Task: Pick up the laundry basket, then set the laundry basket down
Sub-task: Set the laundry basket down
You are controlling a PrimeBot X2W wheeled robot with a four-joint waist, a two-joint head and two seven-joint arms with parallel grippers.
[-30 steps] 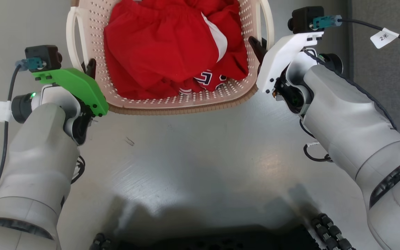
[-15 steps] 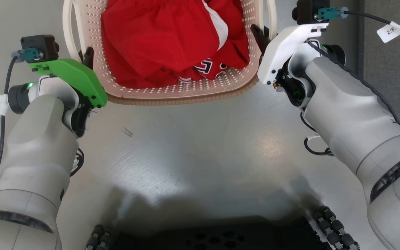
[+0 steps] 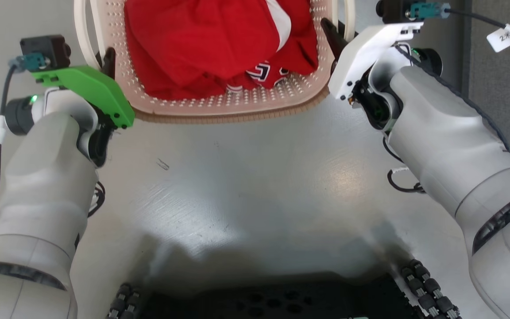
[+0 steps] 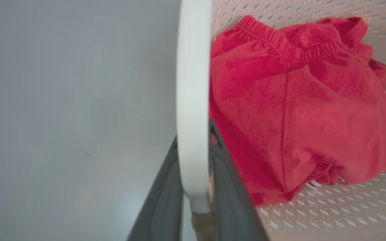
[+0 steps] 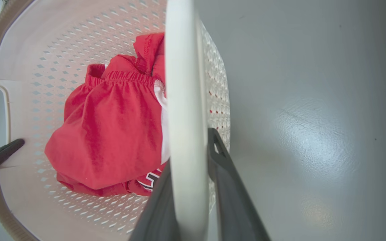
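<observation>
- The basket [image 3: 237, 106] sits at 12 o'clock in the head view, over the grey floor [image 3: 255, 186]. I cannot tell whether its base touches the floor or hangs just clear.
- Red clothes [image 3: 202, 40] are heaped inside, so the load is soft and can slump if the basket tips.
- The left tool [image 3: 108, 60], at 10 o'clock, is pinching the left handle [image 4: 193, 100]. The left wrist view shows one dark finger [image 4: 228, 187] on each side of the white bar.
- The right tool [image 3: 331, 33], at 2 o'clock, is clamped the same way on the right handle [image 5: 184, 100], the bar running between its fingers.
- The handles lie at the basket's 9 and 3 o'clock. Holding both likely keeps the rim level and shares the weight between the arms.
- Judged step: lowering with both arms. The set-down is not yet done.
- Risk: if one arm moves faster than the other, the basket may tilt or a thin handle may slip from its pinch.
</observation>
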